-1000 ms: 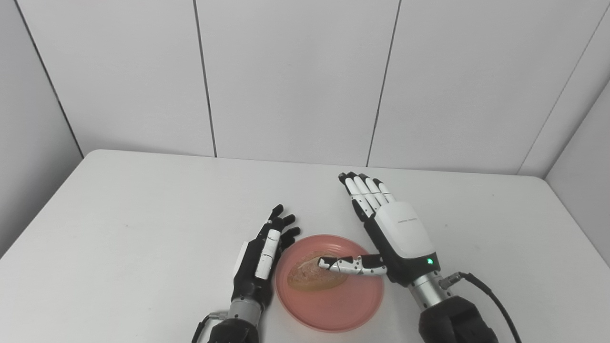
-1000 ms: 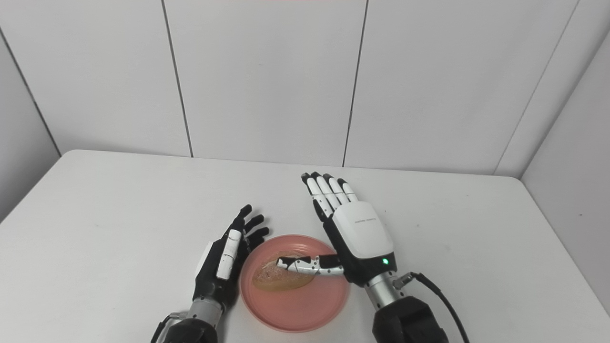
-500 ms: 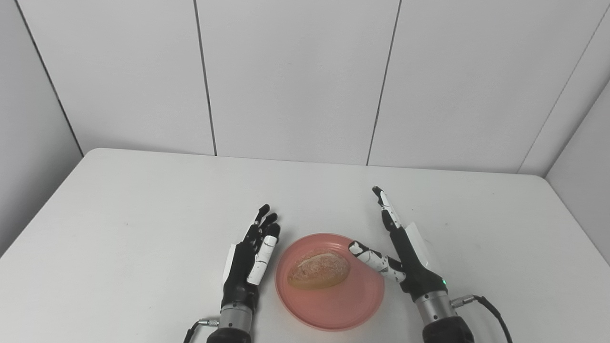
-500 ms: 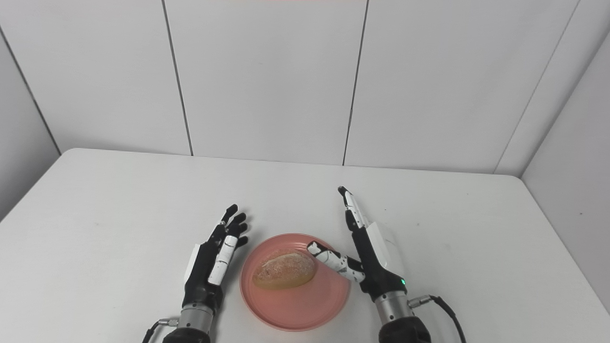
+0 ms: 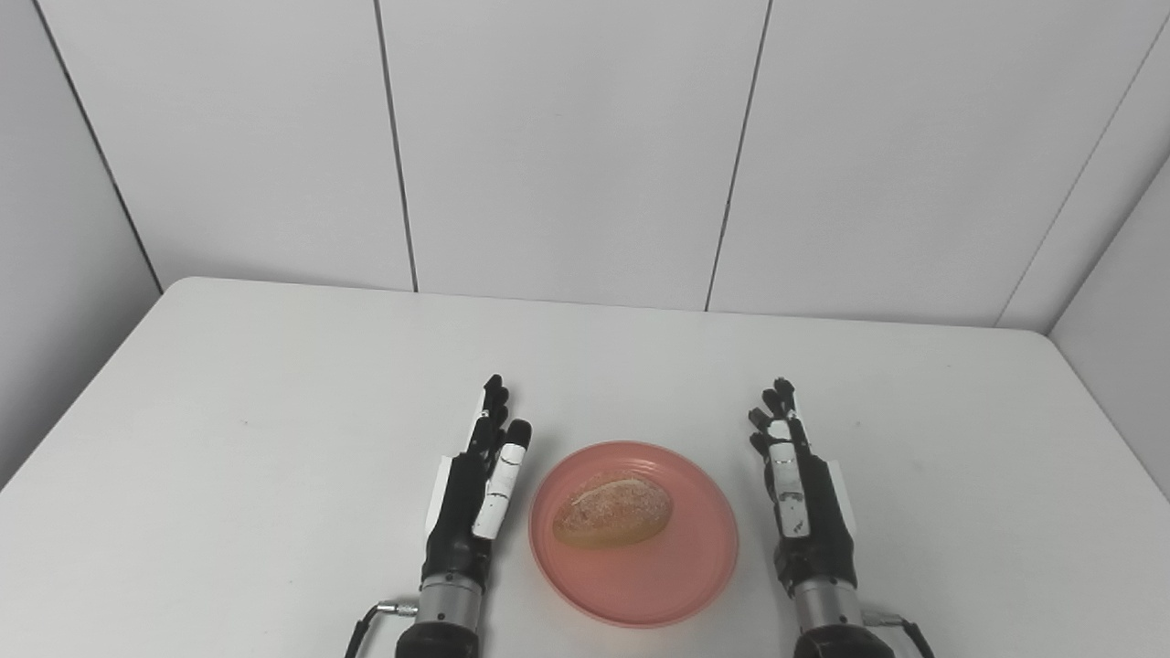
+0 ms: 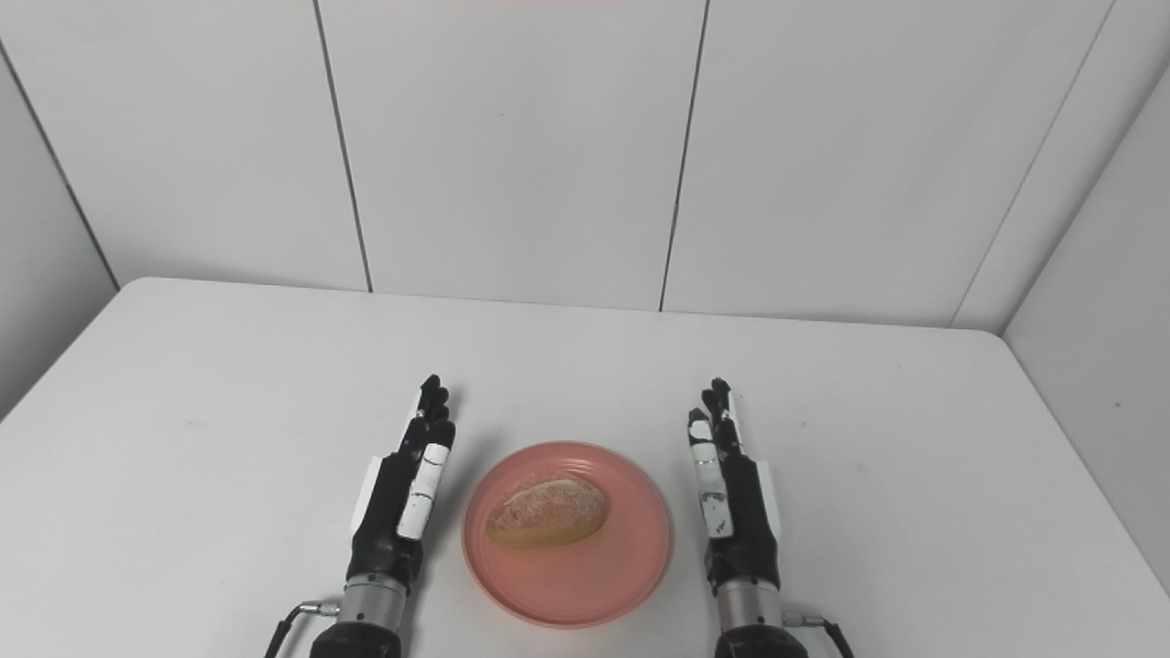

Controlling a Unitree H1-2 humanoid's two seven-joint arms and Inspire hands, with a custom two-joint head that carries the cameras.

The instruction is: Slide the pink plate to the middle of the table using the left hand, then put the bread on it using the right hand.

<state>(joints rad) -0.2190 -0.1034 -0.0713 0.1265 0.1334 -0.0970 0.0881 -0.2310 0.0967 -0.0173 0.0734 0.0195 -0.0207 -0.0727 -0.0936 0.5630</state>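
Sitting on the pink plate is the bread, a little brown roll with pale dust on top. It lies on the left part of the plate, a bit toward the back. The plate rests on the white table, near the front edge and about in the middle from side to side.

The left hand is just beside the plate on its left. It stands on its edge with fingers straight and pointing away. It holds nothing. The right hand is near the plate on the other side, a small gap away. It stands the same way, fingers straight, and it holds nothing too. Neither hand touches the plate or the bread.

Both jobs look done: the plate is in the middle and the bread is on it. I think nothing more needs moving. The next thing would only be to keep both hands off the plate so they do not bump it.

Both arms are cut off at the bottom of the picture. The palms face the plate, so they are hard to see.
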